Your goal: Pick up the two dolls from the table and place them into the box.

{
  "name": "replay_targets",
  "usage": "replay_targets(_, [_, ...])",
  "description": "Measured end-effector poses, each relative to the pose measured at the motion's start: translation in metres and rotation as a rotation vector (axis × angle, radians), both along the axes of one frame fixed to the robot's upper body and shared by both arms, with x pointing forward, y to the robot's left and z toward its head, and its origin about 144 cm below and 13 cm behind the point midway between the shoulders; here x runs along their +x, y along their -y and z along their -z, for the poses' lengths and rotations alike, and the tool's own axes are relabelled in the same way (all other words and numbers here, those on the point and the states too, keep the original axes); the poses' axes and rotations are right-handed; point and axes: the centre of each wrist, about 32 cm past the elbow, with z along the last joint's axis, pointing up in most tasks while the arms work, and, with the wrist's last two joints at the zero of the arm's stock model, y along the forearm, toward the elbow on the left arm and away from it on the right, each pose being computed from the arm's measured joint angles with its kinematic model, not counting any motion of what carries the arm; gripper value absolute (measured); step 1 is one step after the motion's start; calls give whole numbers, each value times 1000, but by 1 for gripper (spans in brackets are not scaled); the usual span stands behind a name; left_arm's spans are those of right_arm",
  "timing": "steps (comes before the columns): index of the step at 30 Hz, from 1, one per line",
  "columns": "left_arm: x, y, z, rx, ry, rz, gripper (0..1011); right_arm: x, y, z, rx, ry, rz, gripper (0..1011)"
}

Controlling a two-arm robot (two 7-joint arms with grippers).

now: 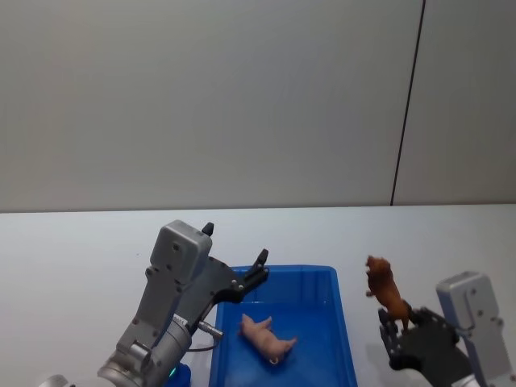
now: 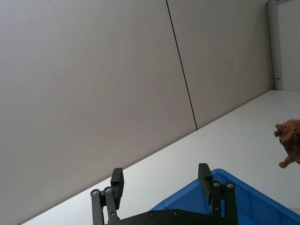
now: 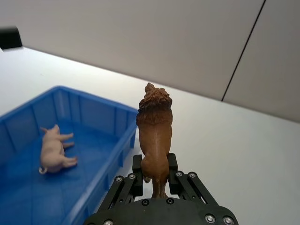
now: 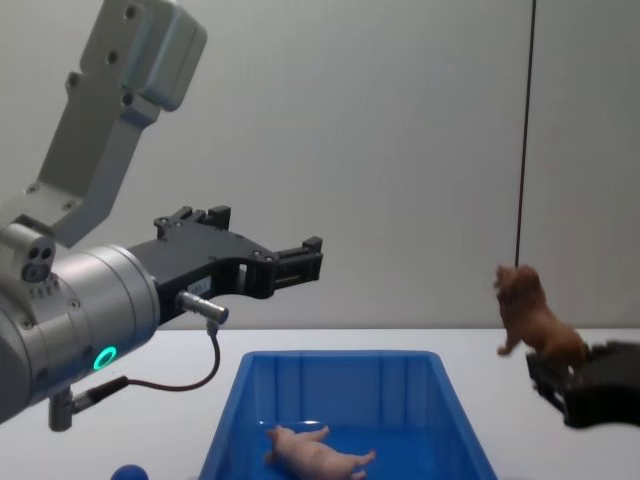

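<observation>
pink doll (image 1: 266,339) lies on its side inside the blue box (image 1: 346,339), lower centre of the head view. right gripper (image 1: 401,322), lower right beside the box over the white table (image 1: 72,242), clamps the brown doll (image 1: 385,292), head up. left gripper (image 1: 235,243) hangs wide and empty above the box's upper-left corner.

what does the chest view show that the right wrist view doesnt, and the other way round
Chest view, not right wrist view: the small blue ball on the table left of the box, and the left gripper, open, raised by the box's left side. Right wrist view, not chest view: a close look at the right gripper, its fingers clamped on the brown doll at the hind end. Both: the box with the pink doll lying on its side inside, and the brown doll held up outside the box, to its right.
</observation>
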Motion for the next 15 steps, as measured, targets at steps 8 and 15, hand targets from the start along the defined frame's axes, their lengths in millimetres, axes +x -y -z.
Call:
replay_targets(8, [0, 0, 0, 0, 0, 0, 1001, 10, -2, -15, 12, 51, -69, 276])
replay_targets(15, [0, 0, 0, 0, 0, 0, 1001, 21, -9, -17, 28, 44, -137, 278])
